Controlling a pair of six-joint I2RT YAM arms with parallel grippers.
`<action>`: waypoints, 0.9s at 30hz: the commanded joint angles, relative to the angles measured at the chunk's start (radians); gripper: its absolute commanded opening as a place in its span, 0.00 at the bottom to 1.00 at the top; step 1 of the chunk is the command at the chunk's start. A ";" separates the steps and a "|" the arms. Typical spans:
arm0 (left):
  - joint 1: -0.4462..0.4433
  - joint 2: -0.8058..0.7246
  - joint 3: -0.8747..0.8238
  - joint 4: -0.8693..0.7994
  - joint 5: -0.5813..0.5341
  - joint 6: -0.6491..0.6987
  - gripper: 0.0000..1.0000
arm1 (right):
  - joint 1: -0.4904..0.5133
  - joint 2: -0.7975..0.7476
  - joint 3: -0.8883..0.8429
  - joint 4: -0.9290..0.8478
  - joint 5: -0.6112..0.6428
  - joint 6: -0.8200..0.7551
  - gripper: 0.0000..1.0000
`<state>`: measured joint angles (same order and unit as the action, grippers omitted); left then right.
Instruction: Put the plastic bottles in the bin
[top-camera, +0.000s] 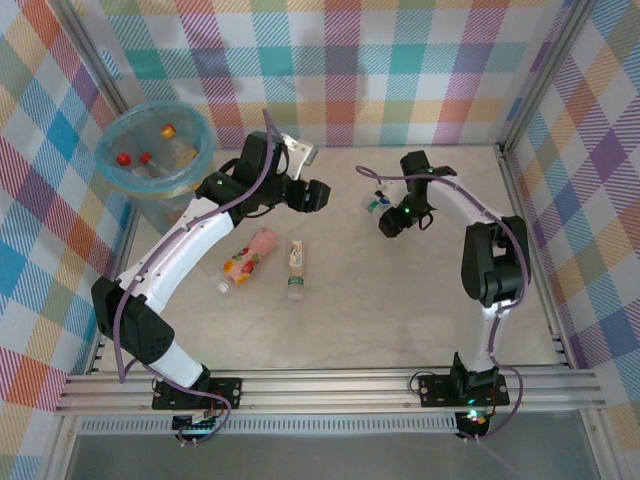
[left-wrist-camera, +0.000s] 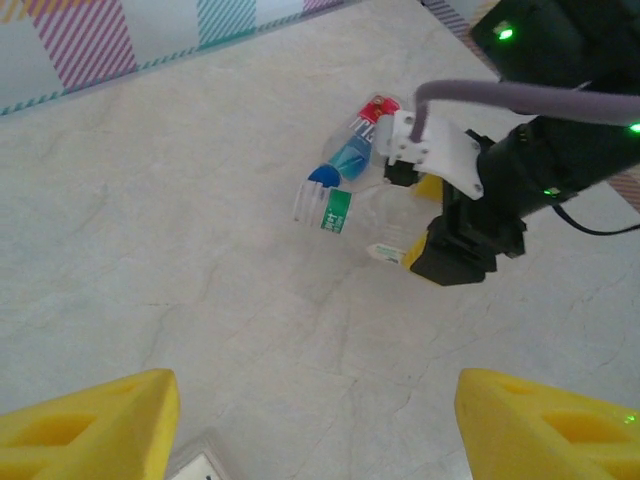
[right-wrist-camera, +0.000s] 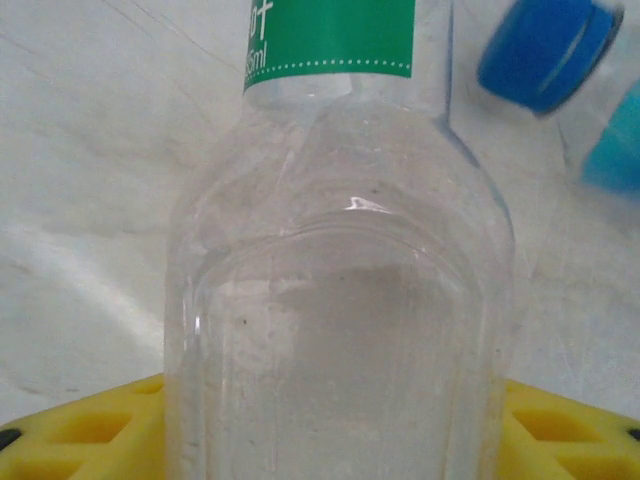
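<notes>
At far left, against the plaid-cloth wall (top-camera: 60, 100), stood the bin (top-camera: 150, 192), red-capped bottles (top-camera: 145, 158) inside; a pink bottle (top-camera: 250, 258) and a beige bottle (top-camera: 295, 268) lay side by side on the pale marbled tabletop (top-camera: 400, 310); the left gripper (left-wrist-camera: 320, 440) hung above it, fingers spread, empty; further right, the right gripper (left-wrist-camera: 422, 222) was closing on a green-labelled bottle (right-wrist-camera: 335, 300), a blue-capped bottle (left-wrist-camera: 340, 165) just beside.

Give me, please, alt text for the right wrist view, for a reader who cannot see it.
Close up, a clear plastic bottle with a green label sits between the yellow jaws of the right gripper. A second bottle's blue cap shows at top right, over a pale marbled table.
</notes>
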<state>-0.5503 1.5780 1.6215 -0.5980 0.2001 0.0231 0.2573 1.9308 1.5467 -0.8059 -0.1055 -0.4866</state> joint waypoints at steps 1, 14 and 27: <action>-0.008 -0.032 0.047 0.021 -0.051 -0.038 0.73 | 0.022 -0.088 0.024 0.016 -0.141 0.049 0.59; 0.149 0.011 0.091 0.095 0.143 -0.481 0.84 | 0.111 -0.359 -0.109 0.406 -0.626 0.292 0.53; 0.158 -0.005 0.039 0.267 0.360 -0.611 0.74 | 0.171 -0.405 -0.107 0.452 -0.663 0.277 0.53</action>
<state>-0.3855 1.5841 1.6772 -0.3866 0.4805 -0.5526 0.4198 1.5566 1.4452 -0.4004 -0.7200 -0.2169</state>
